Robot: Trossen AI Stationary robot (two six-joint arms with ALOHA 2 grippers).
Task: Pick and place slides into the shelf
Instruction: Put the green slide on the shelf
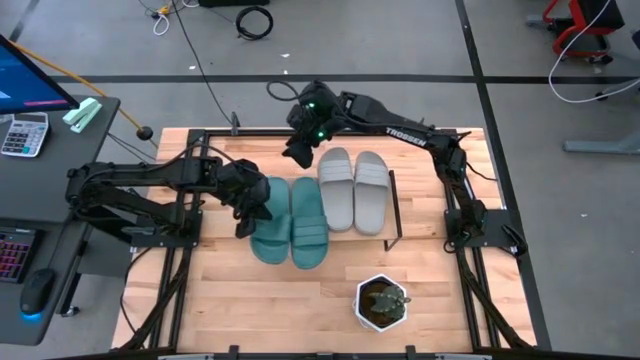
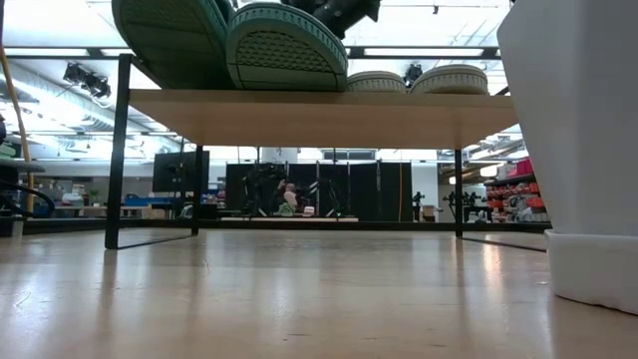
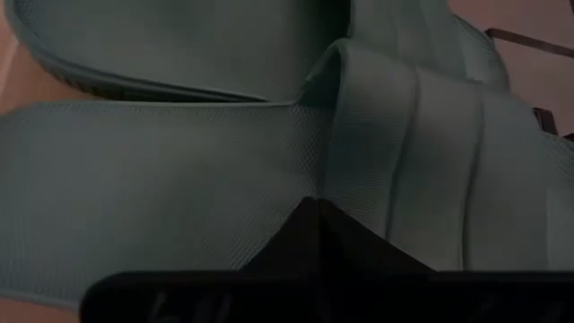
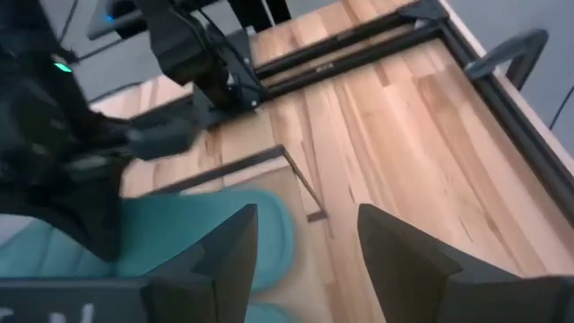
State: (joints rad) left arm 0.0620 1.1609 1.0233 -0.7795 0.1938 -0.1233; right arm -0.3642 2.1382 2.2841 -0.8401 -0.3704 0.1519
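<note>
Four sandals lined up side by side on the shelf [image 1: 393, 215] in the middle of the table [image 1: 230, 310]: two teal sandals [image 1: 292, 225] toward the left arm's side, two grey sandals [image 1: 353, 188] toward the right arm's side, set a little farther back. Left teal sandal [image 1: 270, 238] touching the right teal sandal [image 1: 309, 228] along the inner edge; grey pair likewise pressed together. From table height, soles of the teal pair [image 2: 229, 45] jutting past the front edge of the shelf board [image 2: 319, 118], grey pair [image 2: 414, 80] lying farther back on the same board, thin black legs [image 2: 120, 150] underneath. Left gripper [image 1: 252, 205] down at the outer edge of the left teal sandal, near its strap, fingers drawn together; from its own wrist camera, only ribbed teal rubber and a wide strap [image 3: 404, 152] filling the view, with no telling whether any part of the sandal is pinched between the fingers. Right gripper [image 1: 300, 150] hanging above the back of the shelf, just behind the grey pair and near the top of the right teal sandal, fingers [image 4: 395, 242] spread apart with nothing between them, bare wood and a corner of teal [image 4: 179, 238] seen below. White potted plant [image 1: 383, 303] at the front of the table, well apart from the shelf. Desk with a calculator [image 1: 24, 133] off to the left of the table.
</note>
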